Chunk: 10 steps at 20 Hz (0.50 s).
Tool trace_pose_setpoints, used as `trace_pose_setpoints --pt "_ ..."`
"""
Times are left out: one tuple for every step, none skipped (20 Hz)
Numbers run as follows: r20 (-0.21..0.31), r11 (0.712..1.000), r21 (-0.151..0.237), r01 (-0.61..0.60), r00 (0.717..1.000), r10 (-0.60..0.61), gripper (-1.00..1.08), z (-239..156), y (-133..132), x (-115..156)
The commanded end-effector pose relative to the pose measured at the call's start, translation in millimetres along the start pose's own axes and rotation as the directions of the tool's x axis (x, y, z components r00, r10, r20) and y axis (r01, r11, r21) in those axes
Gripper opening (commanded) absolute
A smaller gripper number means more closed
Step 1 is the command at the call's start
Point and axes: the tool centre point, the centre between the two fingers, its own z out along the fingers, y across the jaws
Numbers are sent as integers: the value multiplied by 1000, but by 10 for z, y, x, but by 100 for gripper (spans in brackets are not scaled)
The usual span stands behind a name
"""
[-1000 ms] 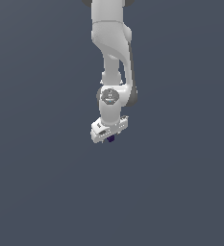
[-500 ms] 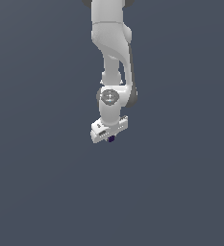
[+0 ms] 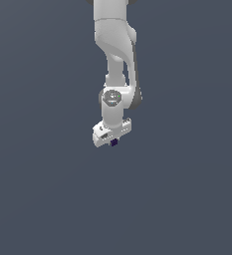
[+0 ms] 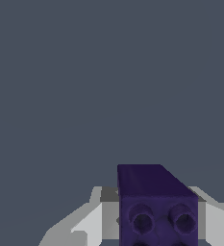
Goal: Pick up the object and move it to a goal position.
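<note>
The object (image 3: 114, 142) is a tiny dark purple-blue block peeking out just below the white hand in the exterior view. My gripper (image 3: 113, 141) hangs from the white arm in the middle of that view and is shut on it. In the wrist view the object (image 4: 154, 204) fills the near part of the picture as a dark purple brick with two round sockets on its facing side, pinched between my pale fingers (image 4: 92, 223) on either side. No goal marker shows in either view.
A plain grey-blue ground (image 3: 48, 199) fills both views around the arm. The white arm (image 3: 115, 45) comes down from the upper edge of the exterior view.
The arm and the held block keep nearly the same place across the three exterior frames; I see no clear shift.
</note>
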Motion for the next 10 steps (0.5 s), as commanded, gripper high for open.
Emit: trace_pose_setpoints --pt "-1 1000 -1 -1 1000 1 -100 -87 36 -42" --pt "-1 1000 -1 -1 1000 1 -100 -130 52 -66" --pt "-1 1000 -1 -1 1000 1 -100 -178 70 -91" --pt "-1 1000 -1 -1 1000 1 -100 -230 89 -119" --pt "-1 1000 -1 -1 1000 1 -100 -288 111 -150" --pt "-1 1000 -1 -1 1000 1 -100 -350 134 -183" --pt "-1 1000 -1 -1 1000 1 -100 -417 159 -218" --pt "-1 1000 -1 -1 1000 1 -100 -490 186 -256" --pt "-1 1000 -1 -1 1000 1 -100 -568 215 -297" --pt "-1 1000 -1 -1 1000 1 -100 -651 246 -340"
